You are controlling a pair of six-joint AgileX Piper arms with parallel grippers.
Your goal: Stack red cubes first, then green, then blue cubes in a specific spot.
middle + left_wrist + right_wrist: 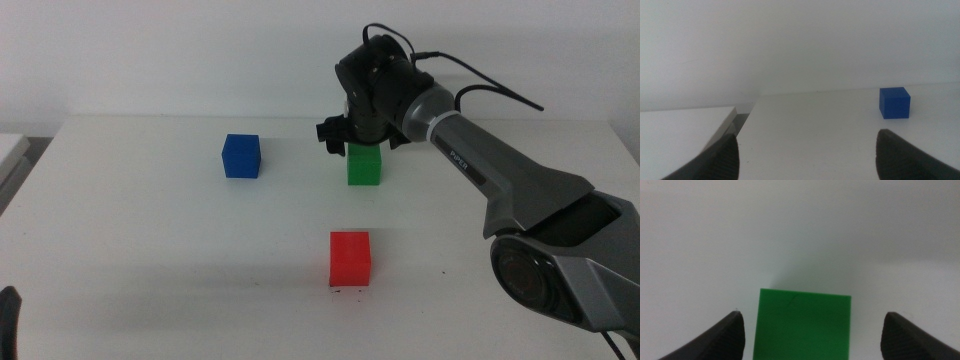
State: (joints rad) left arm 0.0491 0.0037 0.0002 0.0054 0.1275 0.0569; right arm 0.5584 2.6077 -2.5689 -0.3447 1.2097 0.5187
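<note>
The red cube (350,258) sits on the white table toward the front middle, with tiny black specks of the specific spot (350,291) at its front edge. Behind it stands the green cube (364,165), which fills the lower middle of the right wrist view (802,325). My right gripper (352,140) hovers just above that cube, open, its jaws wide on either side and not touching it (810,330). The blue cube (241,156) rests at the back left, also seen in the left wrist view (894,102). My left gripper (807,155) waits open near the front left corner.
The table's left edge (742,120) runs past the left gripper, with a lower grey surface (680,125) beyond it. A black cable (480,75) loops off the right arm above the table's back edge.
</note>
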